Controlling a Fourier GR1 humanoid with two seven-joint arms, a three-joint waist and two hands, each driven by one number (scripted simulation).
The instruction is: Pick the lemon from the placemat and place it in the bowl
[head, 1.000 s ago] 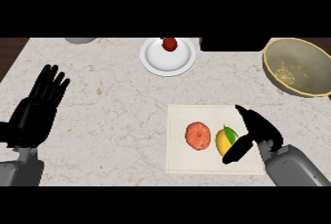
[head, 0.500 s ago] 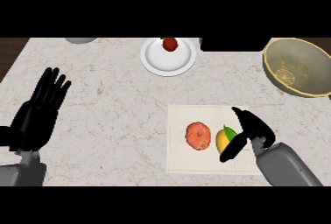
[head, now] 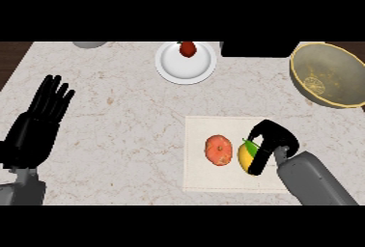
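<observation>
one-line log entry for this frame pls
phase: grasp | right hand: curled round lemon on placemat | left hand: open, resting at left | bowl: no lemon in it yet

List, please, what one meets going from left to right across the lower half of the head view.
left hand → placemat → orange-red fruit → lemon → right hand, its fingers curled round the lemon.

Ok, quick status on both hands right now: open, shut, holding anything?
Left hand: open, fingers straight, resting at the left of the counter, holding nothing.
Right hand: fingers curled round the yellow-green lemon on the pale square placemat.
</observation>
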